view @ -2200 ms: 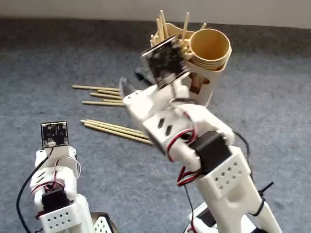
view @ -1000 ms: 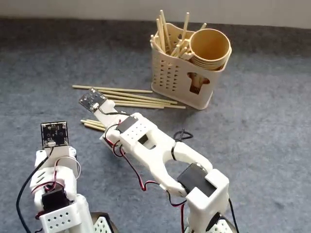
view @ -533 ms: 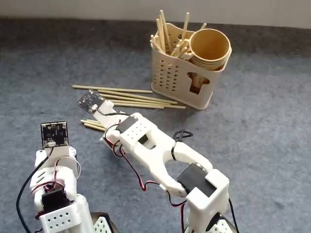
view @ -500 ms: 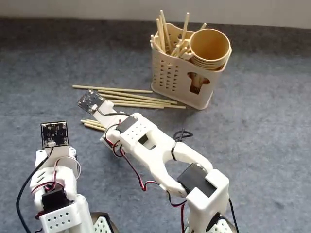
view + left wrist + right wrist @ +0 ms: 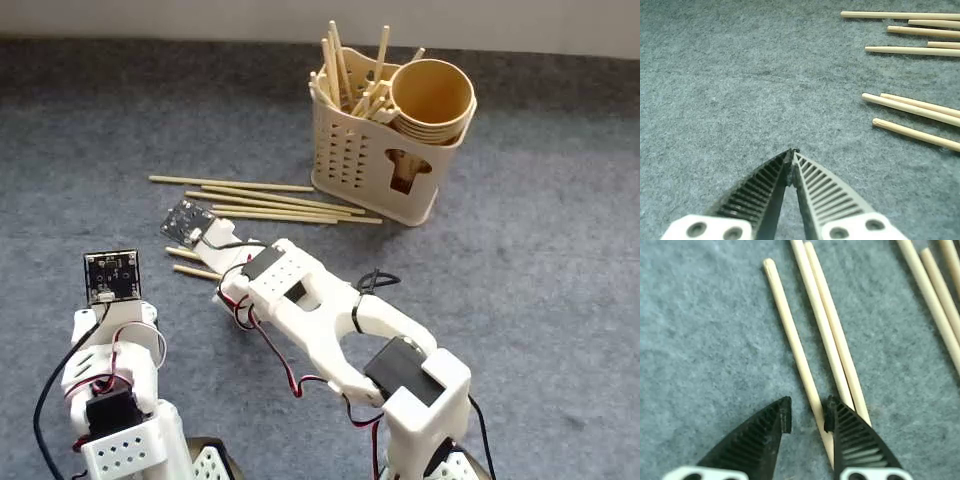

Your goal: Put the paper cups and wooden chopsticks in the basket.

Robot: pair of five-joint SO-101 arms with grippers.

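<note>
Cups and some chopsticks sit in basket; loose chopsticks lie on carpet; right tool narrowly open around one; left tool closed, empty.

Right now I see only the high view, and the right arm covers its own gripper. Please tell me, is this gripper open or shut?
Observer: Open. The right gripper is low over the carpet, and a single chopstick lies in the gap between its fingers, not yet pinched.
Operator: Before I close it, are the two chopsticks next to that one also in the gap?
Observer: No. That pair lies side by side and passes under one finger, outside the gap.
</note>
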